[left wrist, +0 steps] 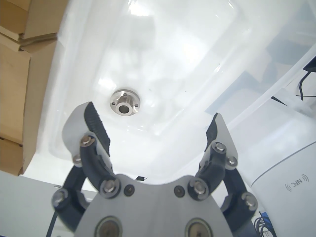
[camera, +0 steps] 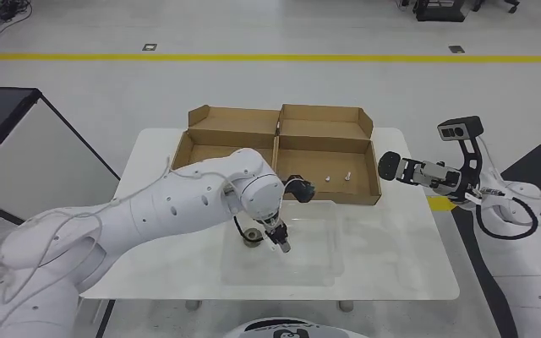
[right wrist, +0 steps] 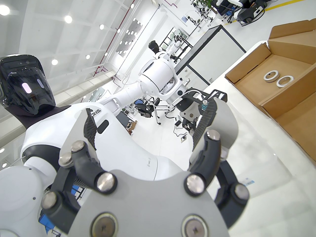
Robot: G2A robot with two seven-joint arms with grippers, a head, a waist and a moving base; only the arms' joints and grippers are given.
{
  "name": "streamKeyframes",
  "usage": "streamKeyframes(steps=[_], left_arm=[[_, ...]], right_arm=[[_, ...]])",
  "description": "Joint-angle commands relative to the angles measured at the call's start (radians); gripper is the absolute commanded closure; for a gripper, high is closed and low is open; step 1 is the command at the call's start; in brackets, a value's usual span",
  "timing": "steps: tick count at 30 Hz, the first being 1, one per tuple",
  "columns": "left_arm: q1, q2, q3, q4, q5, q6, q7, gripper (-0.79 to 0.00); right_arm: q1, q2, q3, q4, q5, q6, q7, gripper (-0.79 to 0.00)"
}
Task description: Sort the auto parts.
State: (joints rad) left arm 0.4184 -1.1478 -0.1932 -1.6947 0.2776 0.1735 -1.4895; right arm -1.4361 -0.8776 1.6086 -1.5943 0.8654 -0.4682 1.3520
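A silver flanged metal bushing [left wrist: 125, 102] lies in the clear plastic tray [left wrist: 81, 38] on the table. My left gripper [left wrist: 153, 122] hangs open just above it, the bushing a little beyond one fingertip. From above, the bushing [camera: 251, 237] sits beside the left gripper [camera: 281, 241] at the tray's [camera: 338, 270] left end. Two small bolts [camera: 328, 178] lie in the right cardboard box [camera: 325, 160]. Two flat rings [right wrist: 270, 76] rest in the other box [right wrist: 249, 75]. My right gripper [right wrist: 153, 109] is open and empty, held in the air off the table's right edge [camera: 389, 165].
The two open cardboard boxes [camera: 224, 139] stand side by side at the back of the white table [camera: 397, 253]. The tray lies in front of them. A dark-framed partition [camera: 34, 144] stands left of the table.
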Motion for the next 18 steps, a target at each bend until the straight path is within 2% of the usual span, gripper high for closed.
streamKeyframes(steps=[1, 9, 12, 18], left_arm=[[0.011, 0.005, -0.007, 0.001, -0.004, -0.003, -0.007, -0.785], [0.015, 0.006, -0.011, -0.001, 0.002, -0.007, -0.007, -0.785], [0.044, 0.010, -0.010, 0.027, 0.009, -0.016, 0.028, -0.785], [0.071, 0.010, -0.003, 0.069, 0.033, -0.031, 0.000, -0.785]], right_arm=[[0.000, 0.000, 0.000, 0.000, 0.000, 0.000, 0.000, -0.785], [0.000, 0.000, 0.000, 0.000, 0.000, 0.000, 0.000, -0.785], [0.000, 0.000, 0.000, 0.000, 0.000, 0.000, 0.000, -0.785], [0.000, 0.000, 0.000, 0.000, 0.000, 0.000, 0.000, -0.785]])
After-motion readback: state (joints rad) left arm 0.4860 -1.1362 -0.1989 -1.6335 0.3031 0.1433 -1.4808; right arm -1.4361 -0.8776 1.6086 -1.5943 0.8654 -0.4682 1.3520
